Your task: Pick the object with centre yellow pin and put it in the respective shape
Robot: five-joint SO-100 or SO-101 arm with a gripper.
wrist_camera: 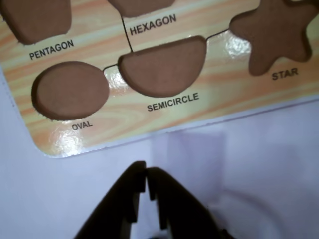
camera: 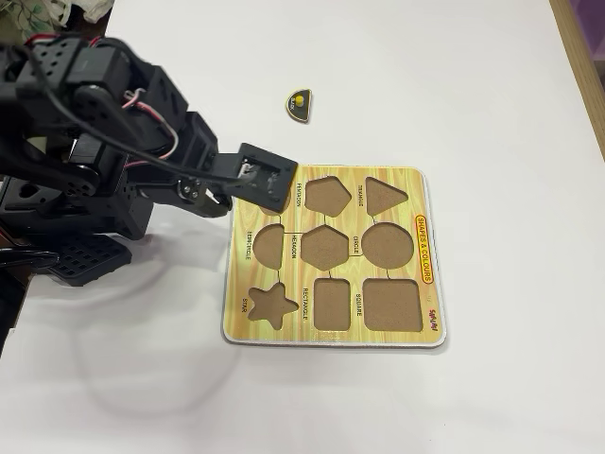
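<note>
Nearest in the wrist view: claw (wrist_camera: 146,172), two dark matte fingers rising from the bottom edge, tips pressed together, nothing between them. Beneath and around it, smooth white worktop (wrist_camera: 279,164) with a soft shadow.

Just beyond: the rounded corner and pale edge of a glossy yellow wood-print board (wrist_camera: 219,84), glare spots on its printed grain. Straight ahead of the claw, the semicircle cut-out (wrist_camera: 162,67), matte brown floor, flat side far, curve near, labelled SEMICIRCLE. To its left in that view, an oval cut-out (wrist_camera: 70,89); to its right, a star (wrist_camera: 274,32); farther back, parts of pentagon and hexagon recesses. All of these visibly bare.

In the fixed view: black arm (camera: 113,123) reaching from the left, red and black wires looped over its joints, wrist pitched down. Claw tips hidden below the wrist block, hovering over the worktop just beside the board's left edge (camera: 236,284), near the upper left corner. Board lying flat, nine brown recesses in three rows, semicircle cut-out (camera: 268,247) in the left column.

Farthest: the piece (camera: 300,104), a small flat half-round, dark face, pale rim, yellow knob at centre, resting alone on the worktop beyond the board's top edge, well apart from the claw.
</note>
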